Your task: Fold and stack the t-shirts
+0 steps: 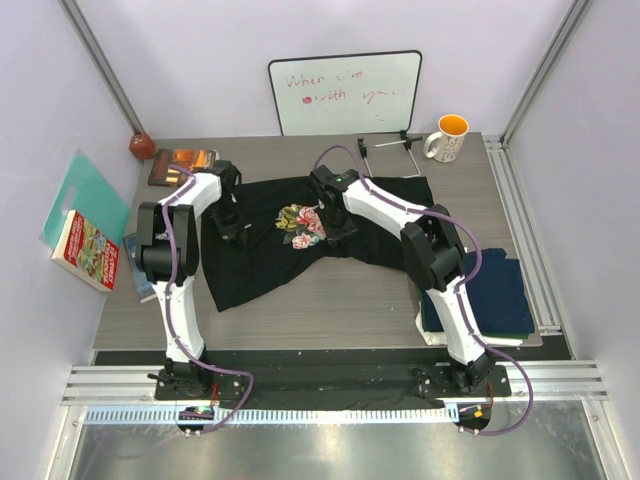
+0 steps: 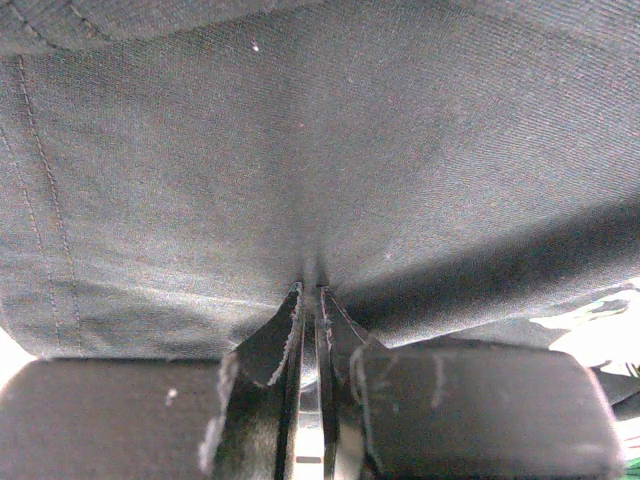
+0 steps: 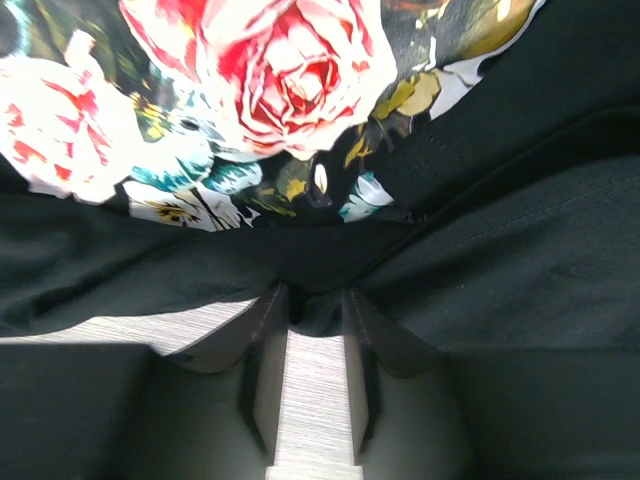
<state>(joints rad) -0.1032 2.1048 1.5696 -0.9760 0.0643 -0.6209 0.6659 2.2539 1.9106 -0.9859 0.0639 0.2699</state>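
Observation:
The black t-shirt (image 1: 262, 262) lies spread and rumpled across the middle of the table, its pink-and-white floral print (image 1: 303, 224) facing up. My left gripper (image 1: 237, 230) is down on the shirt's left part; in the left wrist view the gripper (image 2: 310, 291) is shut on a pinch of black cloth (image 2: 320, 150). My right gripper (image 1: 335, 222) sits just right of the print; in the right wrist view it (image 3: 315, 297) is closing on a fold of the shirt's edge below the roses (image 3: 290, 70). A folded navy t-shirt (image 1: 497, 290) lies at the right on something white (image 1: 427, 326).
A whiteboard (image 1: 345, 92) leans on the back wall, with an orange-lined mug (image 1: 449, 138) and a small metal stand (image 1: 390, 146) at the back right. A book (image 1: 182, 163) and a red object (image 1: 141, 146) are at the back left. Another book (image 1: 87, 250) and a teal board (image 1: 85, 195) lean off the left edge.

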